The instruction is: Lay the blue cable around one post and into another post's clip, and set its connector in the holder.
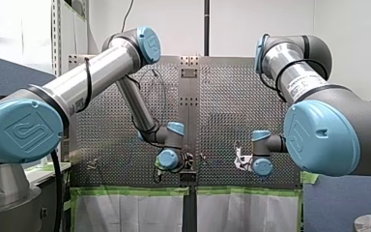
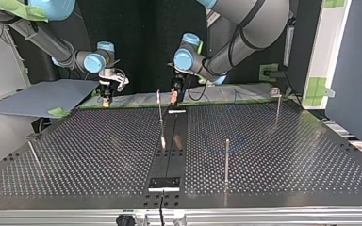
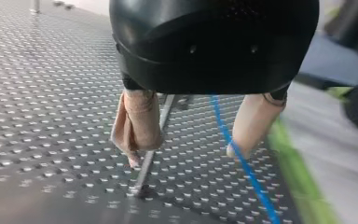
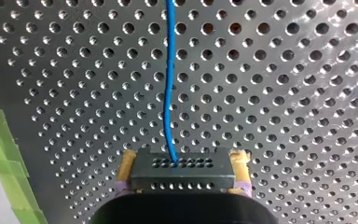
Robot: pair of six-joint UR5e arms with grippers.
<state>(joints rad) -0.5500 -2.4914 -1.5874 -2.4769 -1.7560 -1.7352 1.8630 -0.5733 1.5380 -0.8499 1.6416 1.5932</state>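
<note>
My left gripper [image 3: 184, 156], black-bodied with beige padded fingers [image 3: 140, 121], stands spread wide just above the perforated metal table [image 3: 42, 116], gripping nothing. A slim metal post [image 3: 144, 172] rises from the table between the fingers, close beside one pad. The thin blue cable [image 3: 242, 163] runs along the table past the tip of the other finger; I cannot tell whether the two touch. My right gripper [image 4: 184, 158] is pinched on a dark rectangular connector block [image 4: 182, 175], one yellowish pad pressed to each end. The cable leaves the middle of the block and runs straight ahead over the table. A strip of green tape [image 4: 0, 154] edges the table beside this gripper. In the top view both grippers hang at the table's far edge, well apart.
</note>
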